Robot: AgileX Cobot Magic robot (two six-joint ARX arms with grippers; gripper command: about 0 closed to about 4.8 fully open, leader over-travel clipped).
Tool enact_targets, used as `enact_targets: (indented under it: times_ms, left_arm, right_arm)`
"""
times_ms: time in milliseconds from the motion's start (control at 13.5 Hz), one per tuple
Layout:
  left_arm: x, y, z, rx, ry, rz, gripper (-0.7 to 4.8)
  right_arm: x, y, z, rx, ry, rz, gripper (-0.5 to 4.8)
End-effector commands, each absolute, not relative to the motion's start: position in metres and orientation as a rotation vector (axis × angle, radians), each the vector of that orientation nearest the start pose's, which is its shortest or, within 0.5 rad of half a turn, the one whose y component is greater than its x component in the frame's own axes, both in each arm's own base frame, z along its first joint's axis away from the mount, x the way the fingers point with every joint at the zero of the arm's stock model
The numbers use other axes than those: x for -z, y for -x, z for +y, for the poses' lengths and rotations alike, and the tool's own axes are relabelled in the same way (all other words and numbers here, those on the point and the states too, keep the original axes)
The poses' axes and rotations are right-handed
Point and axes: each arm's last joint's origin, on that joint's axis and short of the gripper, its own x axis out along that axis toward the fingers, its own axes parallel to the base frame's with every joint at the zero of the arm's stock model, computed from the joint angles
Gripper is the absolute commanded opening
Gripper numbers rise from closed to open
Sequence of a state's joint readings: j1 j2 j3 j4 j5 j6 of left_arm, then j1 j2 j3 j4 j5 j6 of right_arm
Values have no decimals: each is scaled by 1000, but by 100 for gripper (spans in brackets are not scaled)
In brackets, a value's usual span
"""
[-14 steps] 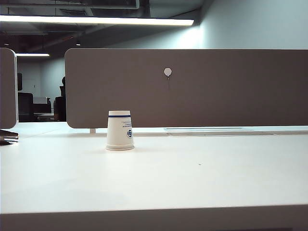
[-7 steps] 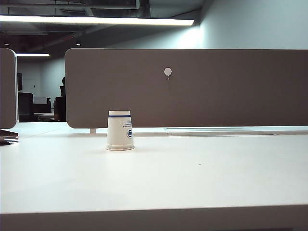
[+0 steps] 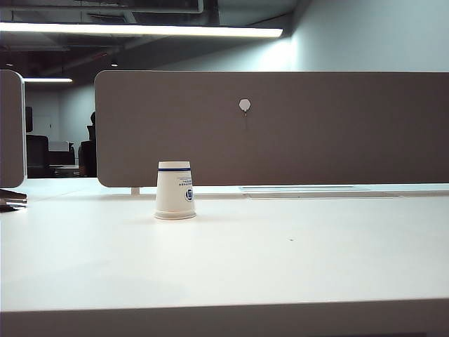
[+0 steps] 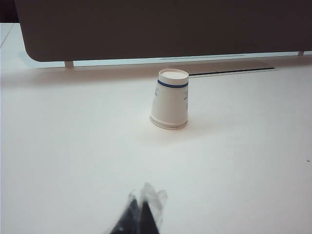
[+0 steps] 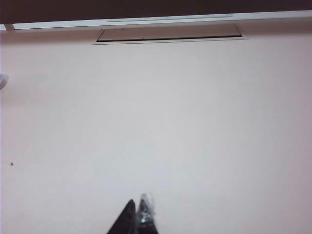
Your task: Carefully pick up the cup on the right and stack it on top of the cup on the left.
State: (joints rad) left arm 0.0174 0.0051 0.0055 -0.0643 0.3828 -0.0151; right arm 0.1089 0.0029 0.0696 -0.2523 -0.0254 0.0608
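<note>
The white desk [image 3: 295, 260] carries one upturned cup stack [image 3: 175, 190] left of centre; left tool [image 4: 141, 214] and right tool [image 5: 138, 217], both clenched and empty, should stay clear of it.

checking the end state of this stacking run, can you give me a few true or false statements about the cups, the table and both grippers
1. A white paper cup with a blue band stands upside down on the white table. True.
2. A second cup stands apart on the table's right side. False: only the one cup or stack shows in any view.
3. The right gripper holds a cup. False: its fingers are shut on nothing, above bare table.
4. The left gripper is shut and well clear of the cup. True.
5. The cup lies tipped on its side. False: it stands upright on its wide rim.
</note>
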Motion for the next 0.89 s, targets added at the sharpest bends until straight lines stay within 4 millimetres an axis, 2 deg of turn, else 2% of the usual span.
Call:
enact_targets:
  times_ms: [74, 887]
  left_arm:
    - [-161, -95, -9, 373, 21, 50, -6]
    - [-161, -95, -9, 373, 21, 50, -6]
  right_arm:
    - [-164, -91, 11, -136, -15, 167, -1]
    - [-156, -93, 11, -136, -14, 189, -1]
